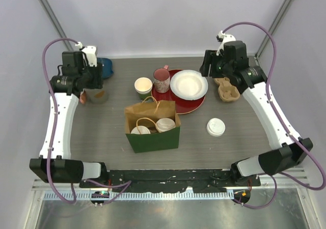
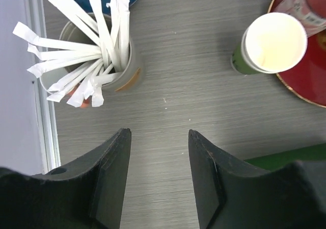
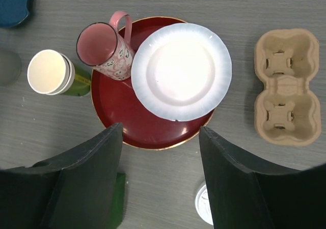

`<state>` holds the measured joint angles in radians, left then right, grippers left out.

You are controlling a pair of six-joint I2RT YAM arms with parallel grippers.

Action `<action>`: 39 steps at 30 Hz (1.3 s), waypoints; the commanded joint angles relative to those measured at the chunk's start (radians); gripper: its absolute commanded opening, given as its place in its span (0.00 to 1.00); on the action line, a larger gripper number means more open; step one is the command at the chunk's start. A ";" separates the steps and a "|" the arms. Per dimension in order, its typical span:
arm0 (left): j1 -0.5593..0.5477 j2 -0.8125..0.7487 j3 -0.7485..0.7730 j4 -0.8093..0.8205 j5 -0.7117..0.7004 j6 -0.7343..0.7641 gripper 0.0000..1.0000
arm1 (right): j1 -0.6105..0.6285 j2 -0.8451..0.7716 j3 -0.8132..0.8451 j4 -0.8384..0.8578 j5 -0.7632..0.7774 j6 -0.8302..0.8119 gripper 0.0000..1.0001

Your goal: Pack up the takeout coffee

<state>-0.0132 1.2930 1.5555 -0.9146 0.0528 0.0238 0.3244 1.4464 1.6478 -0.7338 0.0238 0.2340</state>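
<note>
Surface: grey wood-grain table (image 1: 102, 137) inside a pale-walled enclosure, with both arms bolted at its near edge.
Bag: a green paper bag (image 1: 153, 140) stands open by the middle of the near edge. Two lidded cups (image 1: 164, 124) sit inside it.
Loose lid: a white lid (image 1: 215, 127) lies flat to the right of the bag, well apart from any cup.
Open cup: a green takeout cup (image 1: 143, 86), uncovered, stands just beyond the bag, beside the left rim of the red tray (image 1: 191, 106).
Risk: the thin paper wall would likely buckle under a hard squeeze. The pink mug (image 1: 161, 79) close beside the cup could be knocked. The bag's handles could snag a cup going in. The cup could also be packed without its lid.
Left claw: the left gripper (image 2: 158, 135) hovers near the far left corner, by the straw holder (image 2: 97, 56). Its jaws are moderately apart, holding and touching nothing.
Right claw: the right gripper (image 3: 160, 130) hangs above the tray toward the far right. Its jaws are wide and empty.
</note>
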 commanded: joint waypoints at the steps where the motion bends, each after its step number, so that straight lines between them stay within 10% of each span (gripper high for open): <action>1: 0.034 0.055 0.028 -0.015 -0.082 0.067 0.52 | 0.002 -0.142 -0.063 0.206 -0.012 -0.085 0.67; 17: 0.157 0.244 0.069 0.152 -0.074 0.062 0.47 | 0.033 -0.018 -0.071 0.271 0.087 -0.094 0.64; 39: 0.191 0.298 0.095 0.089 0.024 0.114 0.03 | 0.062 0.158 0.013 0.194 0.100 -0.231 0.65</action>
<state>0.1768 1.6112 1.6001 -0.8082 0.0486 0.1139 0.3859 1.6016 1.5829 -0.5442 0.1364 0.0383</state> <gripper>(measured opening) 0.085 0.646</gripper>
